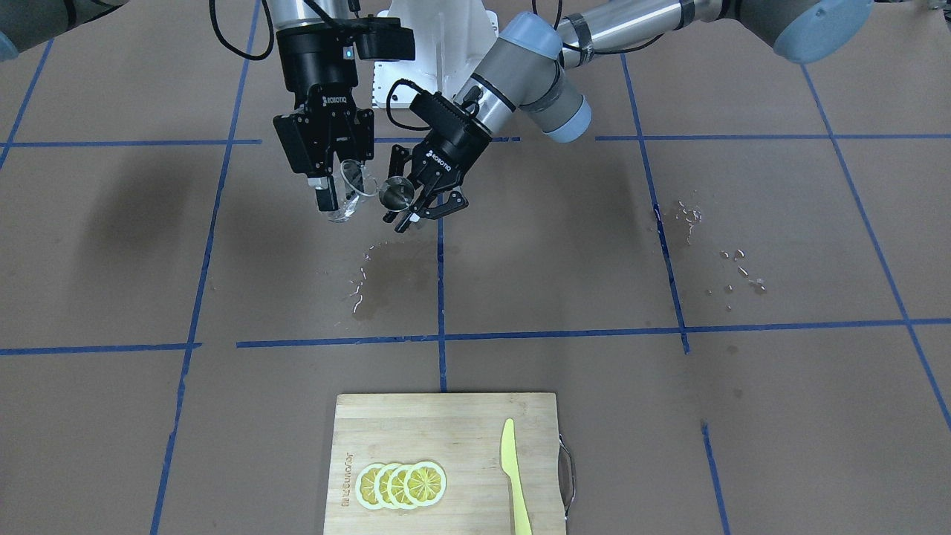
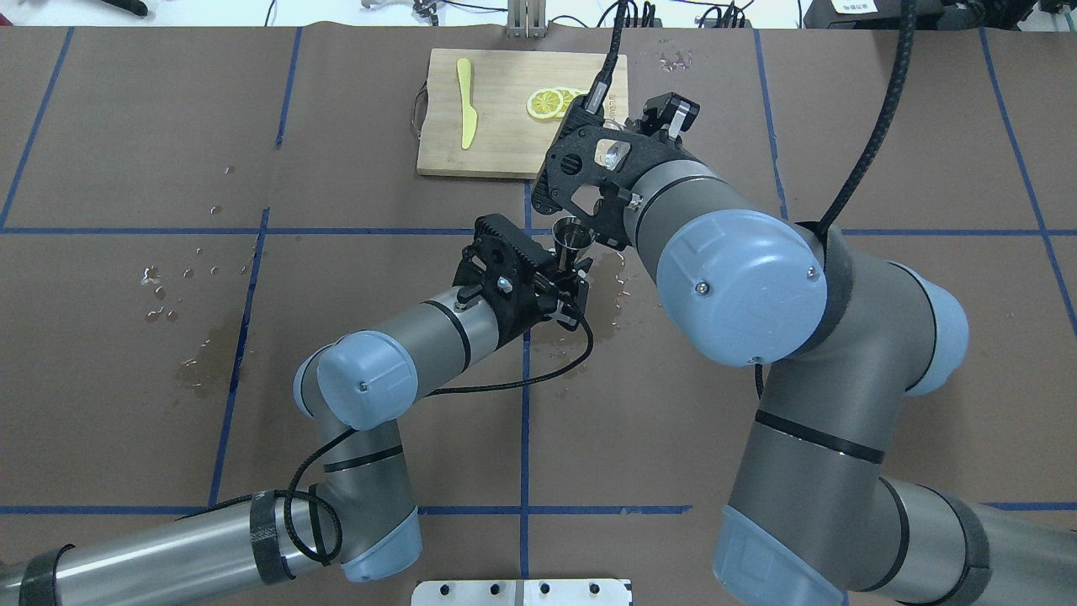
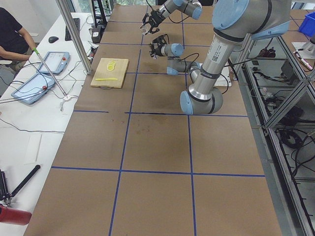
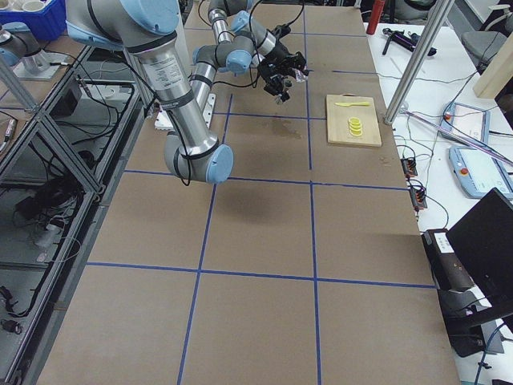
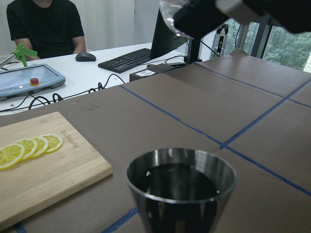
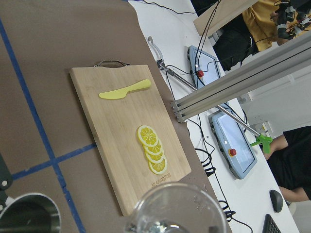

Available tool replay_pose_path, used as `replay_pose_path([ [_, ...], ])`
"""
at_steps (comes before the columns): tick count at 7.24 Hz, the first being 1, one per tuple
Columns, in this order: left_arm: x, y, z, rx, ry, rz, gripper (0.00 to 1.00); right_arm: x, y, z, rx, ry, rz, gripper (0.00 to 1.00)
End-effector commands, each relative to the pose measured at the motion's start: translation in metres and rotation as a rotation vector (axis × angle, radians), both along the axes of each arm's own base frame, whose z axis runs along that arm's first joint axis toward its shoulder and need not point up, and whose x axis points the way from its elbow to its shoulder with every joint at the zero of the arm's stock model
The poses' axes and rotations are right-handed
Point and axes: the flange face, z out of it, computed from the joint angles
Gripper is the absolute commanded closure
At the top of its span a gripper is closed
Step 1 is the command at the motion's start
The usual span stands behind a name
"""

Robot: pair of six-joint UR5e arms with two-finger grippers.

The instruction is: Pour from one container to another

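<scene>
The metal jigger (image 1: 394, 193) hangs above the table's middle, roughly upright, with my left gripper (image 1: 408, 205) shut on it. It shows in the overhead view as jigger (image 2: 571, 235). In the left wrist view, the jigger's inside looks dark. Close beside it is the clear cup (image 1: 356, 182), somewhat tilted, with my right gripper (image 1: 338, 198) shut on it. The cup's rim (image 6: 177, 209) fills the bottom of the right wrist view, and the jigger (image 6: 28, 214) is low at the left. From the left wrist, the cup (image 5: 174, 10) sits higher than the jigger.
A wooden cutting board (image 1: 446, 431) lies at the operators' edge with lemon slices (image 1: 402, 484) and a yellow knife (image 1: 513, 475) on it. Spilled drops wet the paper at a puddle (image 1: 361, 286) under the grippers and at a splash (image 1: 695, 219) to the side.
</scene>
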Motion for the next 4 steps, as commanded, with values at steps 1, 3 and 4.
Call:
replay_pose_path([
  [1, 0.000, 0.000, -0.003, 0.002, 0.004, -0.001, 1.00, -0.013, 0.011, -0.002, 0.047, 0.067, 0.011, 1.00],
  [3, 0.000, 0.000, -0.003, 0.002, 0.004, 0.001, 1.00, -0.020, 0.022, -0.002, 0.124, 0.169, 0.003, 1.00],
  [4, 0.000, 0.000, -0.003, 0.002, 0.004, 0.002, 1.00, -0.021, 0.023, -0.002, 0.142, 0.193, 0.000, 1.00],
])
